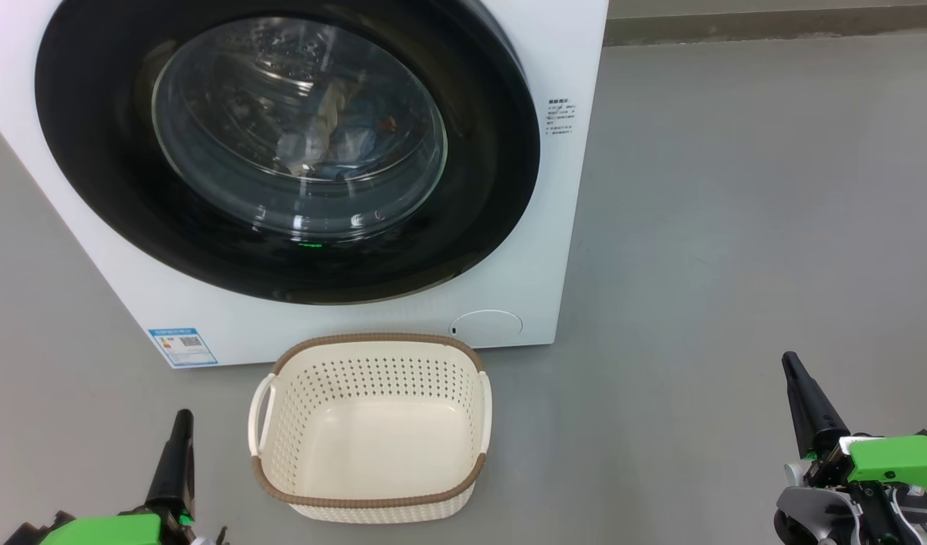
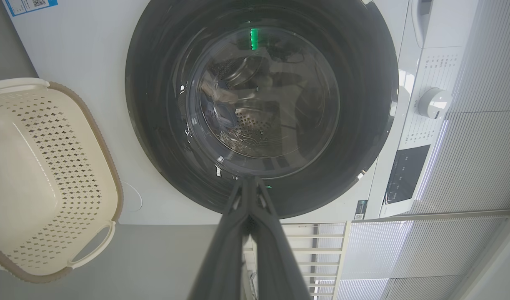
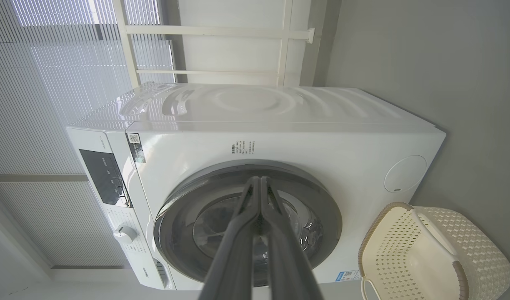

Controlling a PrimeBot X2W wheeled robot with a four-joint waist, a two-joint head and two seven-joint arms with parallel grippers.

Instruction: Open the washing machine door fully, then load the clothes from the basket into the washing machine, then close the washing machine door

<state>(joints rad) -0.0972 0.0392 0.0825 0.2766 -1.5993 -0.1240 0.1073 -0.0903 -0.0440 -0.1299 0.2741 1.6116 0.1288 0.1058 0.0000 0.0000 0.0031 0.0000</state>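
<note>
Washing machine door (image 1: 100,189) shut, clothes (image 1: 342,132) behind its glass, basket (image 1: 372,377) empty; left gripper (image 1: 182,425), right gripper (image 1: 797,375): fingers together, nothing held; task looks complete

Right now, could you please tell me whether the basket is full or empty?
Empty: the basket shows a bare cream floor, with nothing lying inside.
</note>
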